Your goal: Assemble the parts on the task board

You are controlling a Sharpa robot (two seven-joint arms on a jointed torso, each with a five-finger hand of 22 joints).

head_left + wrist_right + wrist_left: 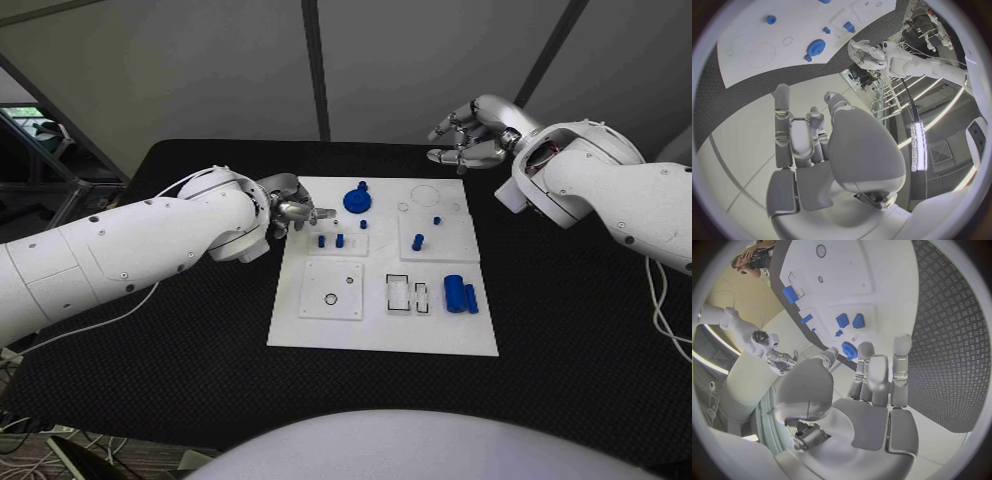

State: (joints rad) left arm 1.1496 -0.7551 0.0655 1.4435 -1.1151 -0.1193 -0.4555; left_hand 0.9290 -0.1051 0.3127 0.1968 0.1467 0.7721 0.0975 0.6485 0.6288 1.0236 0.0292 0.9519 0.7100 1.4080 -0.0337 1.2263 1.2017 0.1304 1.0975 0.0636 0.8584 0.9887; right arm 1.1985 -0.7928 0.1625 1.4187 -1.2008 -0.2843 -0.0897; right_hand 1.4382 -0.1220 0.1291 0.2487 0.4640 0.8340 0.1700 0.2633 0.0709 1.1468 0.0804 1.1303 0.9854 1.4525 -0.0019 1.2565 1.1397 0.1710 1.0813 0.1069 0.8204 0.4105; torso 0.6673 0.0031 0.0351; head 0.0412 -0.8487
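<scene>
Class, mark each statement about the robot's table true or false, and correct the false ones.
1. The left hand is at the task board's left edge. True.
2. The right hand holds a blue part. False: it holds nothing, beyond the board's far edge.
3. The blue gear lies on the board. True.
4. Two blue cylinders lie on the black table. False: they lie on the board.
</scene>
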